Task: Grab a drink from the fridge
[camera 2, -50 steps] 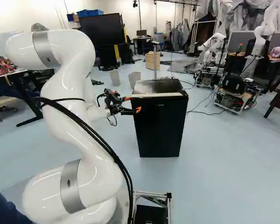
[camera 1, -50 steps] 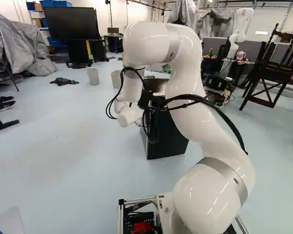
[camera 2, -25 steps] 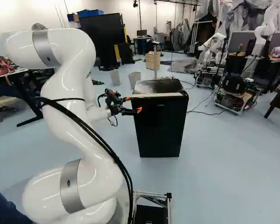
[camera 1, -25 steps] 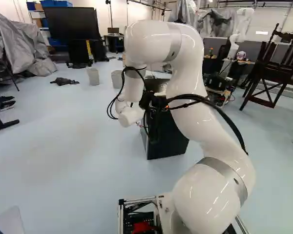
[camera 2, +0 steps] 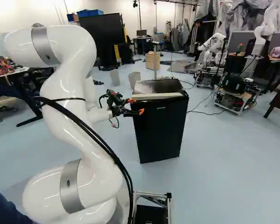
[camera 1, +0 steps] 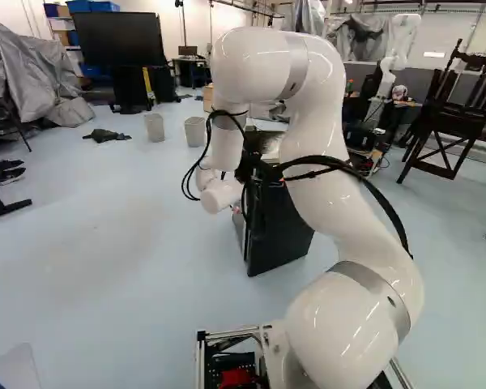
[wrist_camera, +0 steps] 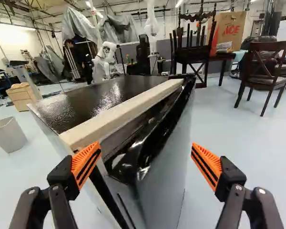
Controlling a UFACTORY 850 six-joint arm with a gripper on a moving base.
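standing ahead: fridge (camera 2: 158, 133) | door (wrist_camera: 164, 176) between claw's (camera 2: 136, 106) spread fingers

I'm in a robotics lab: I see another robot (camera 2: 269, 19), an electronics rig (camera 2: 232, 99) and a big screen (camera 1: 117, 39).

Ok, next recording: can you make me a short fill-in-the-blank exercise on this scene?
The gripper stands ____, not shut, near the corner of the fridge.
The pads on its two fingers are coloured ____.
A pale strip runs along the front edge of the fridge's ____ surface.
In the right base view, the number of pale bins beyond the fridge is ____.

Missing words: open; orange; top; two.
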